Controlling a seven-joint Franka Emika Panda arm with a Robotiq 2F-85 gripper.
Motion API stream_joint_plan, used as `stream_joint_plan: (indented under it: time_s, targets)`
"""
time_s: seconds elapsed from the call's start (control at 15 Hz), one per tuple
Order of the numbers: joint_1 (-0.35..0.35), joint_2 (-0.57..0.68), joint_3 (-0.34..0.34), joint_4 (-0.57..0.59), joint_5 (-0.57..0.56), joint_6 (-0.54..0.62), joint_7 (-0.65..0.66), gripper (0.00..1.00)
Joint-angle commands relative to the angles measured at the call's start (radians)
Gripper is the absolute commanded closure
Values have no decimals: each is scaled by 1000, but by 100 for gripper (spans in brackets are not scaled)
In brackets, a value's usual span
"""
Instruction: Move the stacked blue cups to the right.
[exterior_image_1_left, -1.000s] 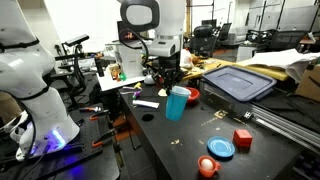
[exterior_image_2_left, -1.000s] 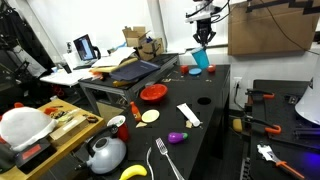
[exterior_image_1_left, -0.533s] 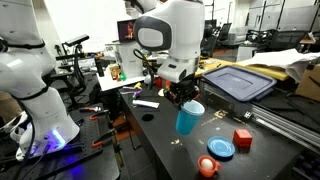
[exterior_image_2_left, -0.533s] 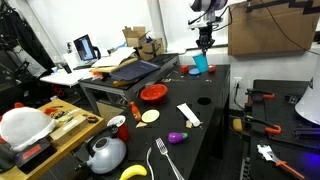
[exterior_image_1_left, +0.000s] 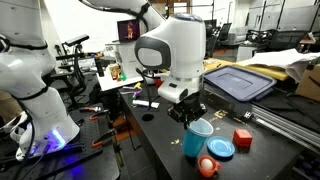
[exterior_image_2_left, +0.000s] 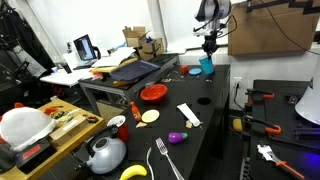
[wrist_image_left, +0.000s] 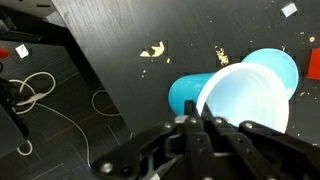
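Observation:
The stacked blue cups (exterior_image_1_left: 196, 139) are light blue tumblers nested as one tapered cup, held upright just above the black table. My gripper (exterior_image_1_left: 191, 116) is shut on the cups' rim from above. In an exterior view the cups (exterior_image_2_left: 207, 66) hang under the gripper (exterior_image_2_left: 209, 47) at the table's far end. In the wrist view the cups (wrist_image_left: 235, 90) fill the right side, open mouth toward the camera, with the gripper (wrist_image_left: 197, 122) pinching the rim's near edge.
A flat blue plate (exterior_image_1_left: 221, 148), a small orange cup (exterior_image_1_left: 208, 166) and a red block (exterior_image_1_left: 242, 137) lie close to the cups. A grey-blue bin lid (exterior_image_1_left: 238, 83) sits behind. A red bowl (exterior_image_2_left: 152, 93), white strip (exterior_image_2_left: 188, 115) and yellow disc (exterior_image_2_left: 150, 116) lie mid-table.
My gripper has lowered the blue cups and carried them a short way, and now holds them next to the blue plate.

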Motion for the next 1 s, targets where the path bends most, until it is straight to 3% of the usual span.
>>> stream_joint_plan:
  time_s: [0.0,0.47,0.93]
  targets:
    - [12,-42,3,-66,31,55,39,99]
    - [12,-74,2,-144,84,141,31,99]
    - [34,-167,13,-296,100,315,13,99]
